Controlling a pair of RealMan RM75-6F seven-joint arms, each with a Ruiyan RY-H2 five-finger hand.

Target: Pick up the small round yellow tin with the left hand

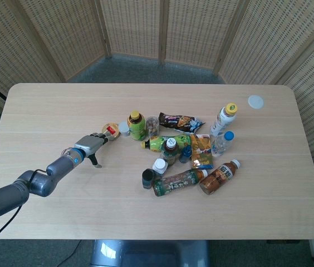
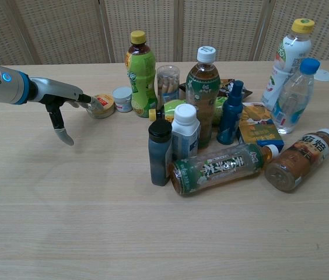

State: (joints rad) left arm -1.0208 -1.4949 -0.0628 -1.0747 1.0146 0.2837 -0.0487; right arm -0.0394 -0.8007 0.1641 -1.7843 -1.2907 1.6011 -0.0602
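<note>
Fingers: the fingertips [image 2: 87,100] of the left hand [image 1: 90,146] reach out flat toward the yellow tin [image 1: 110,130]; the thumb hangs down and apart toward the table [image 1: 45,105]. They are spread, not curled.
Hold: nothing is gripped. The fingertips lie at the tin's near rim; touching or just short of it, I cannot tell from either view.
Direction to tin: straight ahead of the fingertips, along the line of the forearm, up and to the right in the head view.
Tin position: flat on the table, label up, at the left edge of the clutter.
Tin axis: round and low, no long axis; any approach angle serves equally.
Tin neighbours: a small white-lidded jar [image 2: 122,99] stands just beside it on the far side from the hand; a green bottle with a yellow cap [image 2: 140,74] stands upright just beyond the jar.
Nearer hand: the left, plainly. The right hand shows in neither view.
Thumb relation: the thumb [image 2: 64,132] sits below and behind the fingertips, well short of the tin, so the tin is not yet between thumb and fingers.
Judgement, next move: the hand likely needs to advance a little and bring thumb and fingers to opposite sides of the rim.
Risk: pushing the tin into the jar rather than enclosing it.
</note>
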